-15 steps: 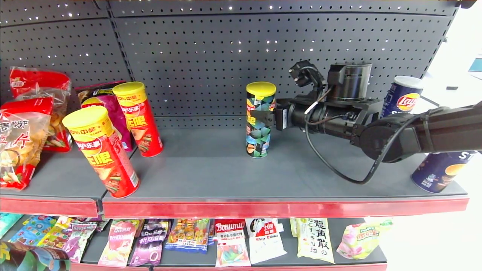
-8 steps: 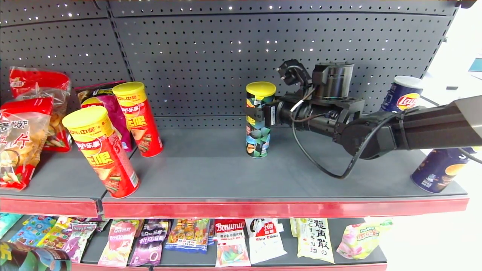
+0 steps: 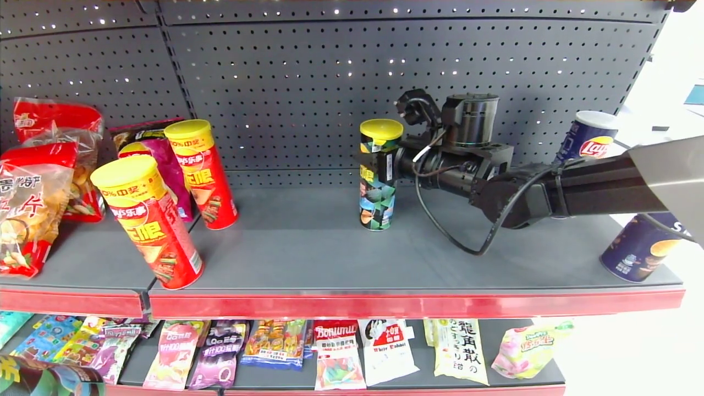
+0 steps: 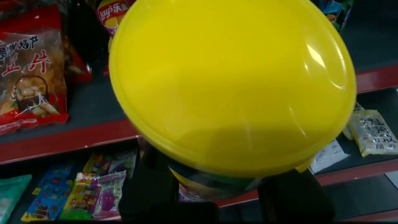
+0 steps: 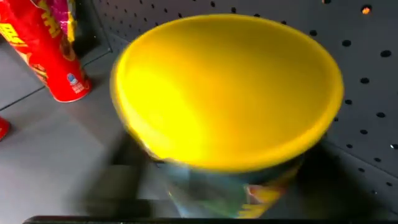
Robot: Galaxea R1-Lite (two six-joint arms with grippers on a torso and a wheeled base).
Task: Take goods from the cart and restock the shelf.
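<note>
A multicoloured can with a yellow lid point(image 3: 378, 181) stands upright mid-shelf; its lid looms close in the right wrist view point(image 5: 227, 93). My right gripper point(image 3: 369, 165) reaches in from the right at the can's upper half, open, with a finger on either side of it. My left gripper point(image 4: 217, 199) is shut on a second yellow-lidded can point(image 4: 230, 81), held out in front of the shelves. A can of the same pattern point(image 3: 44, 377) pokes into the head view's lower left corner.
The grey shelf point(image 3: 330, 258) has a red front edge. Two red cans point(image 3: 146, 220) point(image 3: 201, 173) and snack bags point(image 3: 33, 203) stand at the left, two blue cans point(image 3: 586, 143) point(image 3: 638, 247) at the right. Snack packets point(image 3: 341, 352) line the lower shelf.
My right arm has pushed leftward, sliding its gripper further onto the multicoloured can. The can has stayed in place.
</note>
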